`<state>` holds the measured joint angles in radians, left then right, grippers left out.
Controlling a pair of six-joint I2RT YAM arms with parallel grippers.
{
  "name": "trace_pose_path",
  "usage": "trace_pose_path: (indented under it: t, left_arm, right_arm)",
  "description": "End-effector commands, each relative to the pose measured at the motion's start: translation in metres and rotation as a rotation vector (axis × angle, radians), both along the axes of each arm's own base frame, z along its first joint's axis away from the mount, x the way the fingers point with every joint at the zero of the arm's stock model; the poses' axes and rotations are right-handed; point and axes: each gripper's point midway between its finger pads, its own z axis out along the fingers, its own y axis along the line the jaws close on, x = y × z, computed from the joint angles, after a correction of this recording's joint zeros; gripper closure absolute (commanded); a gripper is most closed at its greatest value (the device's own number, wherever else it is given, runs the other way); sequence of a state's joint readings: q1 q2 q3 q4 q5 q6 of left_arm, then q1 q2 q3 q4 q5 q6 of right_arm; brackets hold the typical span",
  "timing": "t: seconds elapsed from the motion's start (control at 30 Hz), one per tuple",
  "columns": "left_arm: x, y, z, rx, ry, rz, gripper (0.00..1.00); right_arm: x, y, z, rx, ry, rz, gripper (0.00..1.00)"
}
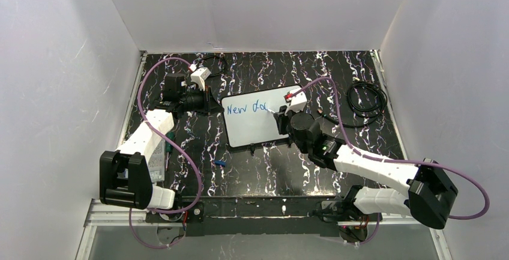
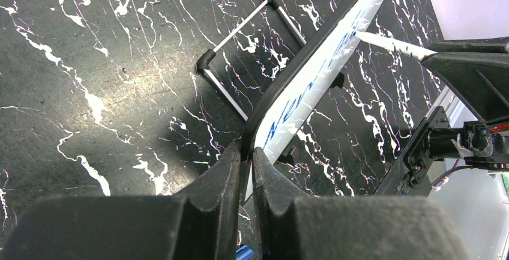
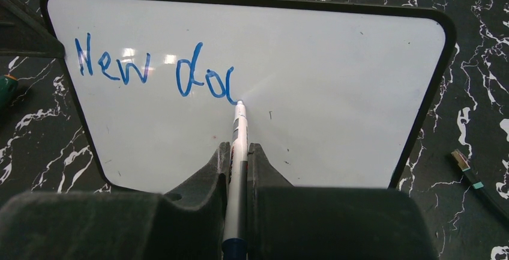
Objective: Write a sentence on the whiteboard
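The whiteboard (image 1: 259, 129) stands propped up in the middle of the black marbled table, with its face toward the right wrist view (image 3: 336, 92). The sentence (image 3: 150, 71) is blue handwriting on one line, reading "New do" plus a part of another letter; it also shows in the top view (image 1: 246, 108). My left gripper (image 1: 211, 105) (image 2: 246, 152) is shut on the whiteboard's left edge (image 2: 312, 80). My right gripper (image 1: 282, 116) (image 3: 239, 149) is shut on a white marker (image 3: 239, 134), whose tip touches the board at the end of the writing. The marker also shows in the left wrist view (image 2: 390, 42).
A coiled black cable (image 1: 366, 101) lies at the back right. A small blue cap (image 1: 219, 163) lies in front of the board. A wire stand (image 2: 240, 32) lies behind the board. A cable plug (image 3: 465, 165) lies to its right. White walls enclose the table.
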<state>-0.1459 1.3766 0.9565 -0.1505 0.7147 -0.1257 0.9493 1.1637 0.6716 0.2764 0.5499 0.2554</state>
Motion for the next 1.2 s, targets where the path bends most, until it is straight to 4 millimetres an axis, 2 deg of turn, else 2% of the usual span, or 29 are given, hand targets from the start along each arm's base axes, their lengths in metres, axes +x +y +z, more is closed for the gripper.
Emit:
trace_pose_path:
  t: [0.0, 0.17, 0.47, 0.8, 0.93, 1.17]
  left_arm:
    - [-0.009, -0.005, 0.014, -0.018, -0.033, -0.033, 1.00]
    - [-0.009, -0.004, 0.014, -0.017, -0.032, -0.032, 1.00]
    - [-0.009, -0.005, 0.014, -0.018, -0.032, -0.034, 1.00]
    - [-0.009, -0.004, 0.014, -0.017, -0.032, -0.033, 1.00]
    - [-0.009, -0.004, 0.015, -0.018, -0.034, -0.033, 1.00]
    - [-0.009, -0.005, 0.015, -0.018, -0.035, -0.034, 1.00]
  right_arm:
    - [0.014, -0.005, 0.034, 0.033, -0.084, -0.065, 0.99]
    - [0.016, 0.002, 0.039, 0.045, -0.095, -0.043, 0.99]
    - [0.014, 0.013, 0.031, 0.048, -0.074, 0.001, 0.99]
    - [0.008, -0.002, 0.054, 0.076, -0.117, -0.020, 0.99]
    - [0.010, -0.009, 0.049, 0.054, -0.118, -0.049, 0.99]
    - [0.016, -0.008, 0.040, 0.034, -0.107, -0.060, 0.99]
